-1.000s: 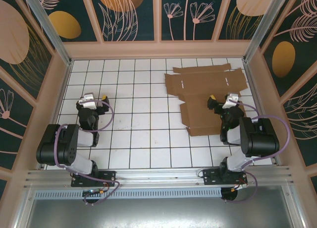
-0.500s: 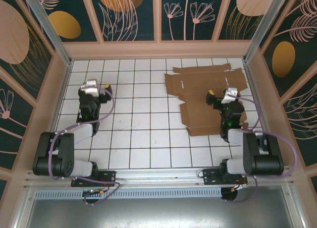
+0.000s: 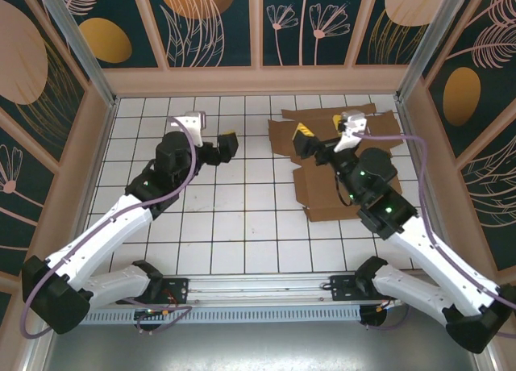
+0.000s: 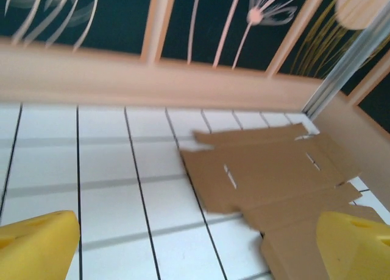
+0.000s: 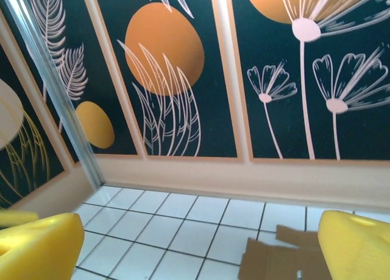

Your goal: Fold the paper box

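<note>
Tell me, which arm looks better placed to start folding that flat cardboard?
Probably right. The right pincer, open, hangs above the paper box, which lies flat on that side. The left pincer, also open, is over bare table beside the sheet.

Tiled table (image 3: 234, 226) lies bare across left and centre, a wide lane between the two arms. Paper box (image 3: 322, 198) lies flat at far right. Right gripper (image 3: 326, 131) hangs above it, jaws spread. Left gripper (image 3: 211, 135) is near its left edge (also spread). Panel walls (image 3: 258, 81) close far, left and right sides.
</note>
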